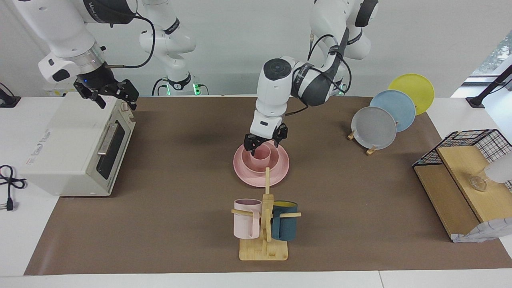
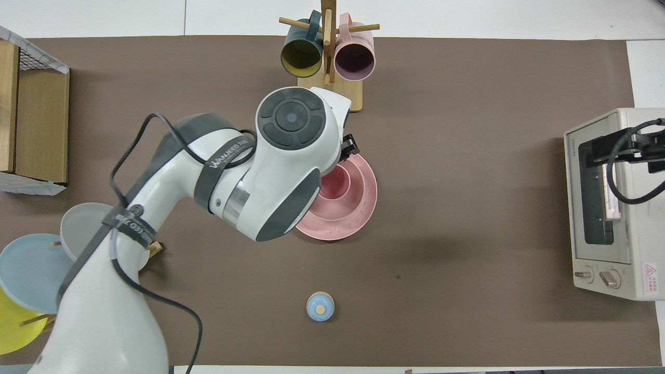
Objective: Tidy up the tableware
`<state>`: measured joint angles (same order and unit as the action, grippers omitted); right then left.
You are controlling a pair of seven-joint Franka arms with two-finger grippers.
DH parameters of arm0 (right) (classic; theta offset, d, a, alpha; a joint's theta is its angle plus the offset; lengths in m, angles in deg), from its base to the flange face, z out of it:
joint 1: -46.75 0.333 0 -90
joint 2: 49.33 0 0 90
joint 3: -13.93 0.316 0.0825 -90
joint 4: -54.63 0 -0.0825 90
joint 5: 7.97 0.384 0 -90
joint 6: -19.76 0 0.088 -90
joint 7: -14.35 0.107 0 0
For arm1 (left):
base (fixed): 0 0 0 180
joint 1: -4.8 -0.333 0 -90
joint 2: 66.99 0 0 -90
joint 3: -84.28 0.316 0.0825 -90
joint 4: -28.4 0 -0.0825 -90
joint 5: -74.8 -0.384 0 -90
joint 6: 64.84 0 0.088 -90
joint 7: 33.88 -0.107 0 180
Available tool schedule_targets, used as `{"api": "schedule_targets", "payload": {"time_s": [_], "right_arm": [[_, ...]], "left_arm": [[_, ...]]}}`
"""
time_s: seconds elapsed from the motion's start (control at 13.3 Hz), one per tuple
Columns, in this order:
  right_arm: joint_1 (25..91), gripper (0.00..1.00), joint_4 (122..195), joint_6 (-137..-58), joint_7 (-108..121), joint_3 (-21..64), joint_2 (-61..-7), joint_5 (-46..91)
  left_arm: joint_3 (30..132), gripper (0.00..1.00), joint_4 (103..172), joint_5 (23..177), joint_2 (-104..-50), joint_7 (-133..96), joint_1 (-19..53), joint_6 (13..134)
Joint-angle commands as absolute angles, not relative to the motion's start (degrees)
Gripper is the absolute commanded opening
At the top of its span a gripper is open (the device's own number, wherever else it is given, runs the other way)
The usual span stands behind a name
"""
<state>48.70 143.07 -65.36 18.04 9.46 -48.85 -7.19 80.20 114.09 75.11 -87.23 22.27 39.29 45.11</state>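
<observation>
The pink plate (image 1: 245, 173) lies mid-table, with the pink bowl (image 1: 249, 162) on it and the pink cup (image 1: 262, 155) standing in the bowl. My left gripper (image 1: 265, 143) hangs just over the cup, open, its fingers (image 1: 250, 145) spread to either side of the cup's rim. In the overhead view the left arm covers some of the stack; part of the plate (image 2: 363, 208), bowl (image 2: 349, 193) and cup (image 2: 335, 181) shows beside it. My right gripper (image 1: 116, 95) waits open above the toaster oven (image 1: 76, 148), also seen as the right gripper (image 2: 647, 153) from overhead.
A wooden mug rack (image 1: 264, 248) with a pale pink mug (image 1: 247, 224) and a teal mug (image 1: 285, 226) stands just farther from the robots than the plate. Grey (image 1: 373, 128), blue (image 1: 393, 110) and yellow (image 1: 412, 93) plates and a wire shelf (image 1: 464, 176) sit at the left arm's end. A small blue knob (image 2: 320, 306) lies nearer the robots.
</observation>
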Motion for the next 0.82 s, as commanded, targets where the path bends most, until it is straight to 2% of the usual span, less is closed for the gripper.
{"api": "schedule_targets", "payload": {"time_s": [0.0,0.6,0.75], "right_arm": [[48.8,1.0,143.3,-66.0,16.5,9.8,-49.5,-7.0],[48.6,1.0,143.8,-65.6,16.7,9.8,-49.8,-6.8],[48.3,1.0,143.8,-65.6,16.7,9.7,-49.8,-6.8]], "left_arm": [[80.0,1.0,114.5,77.6,-83.1,15.4,34.1,40.0],[80.6,1.0,115.1,78.3,-74.4,-22.5,9.4,27.9],[80.8,1.0,116.4,78.3,-73.0,-29.6,5.9,27.1]]}}
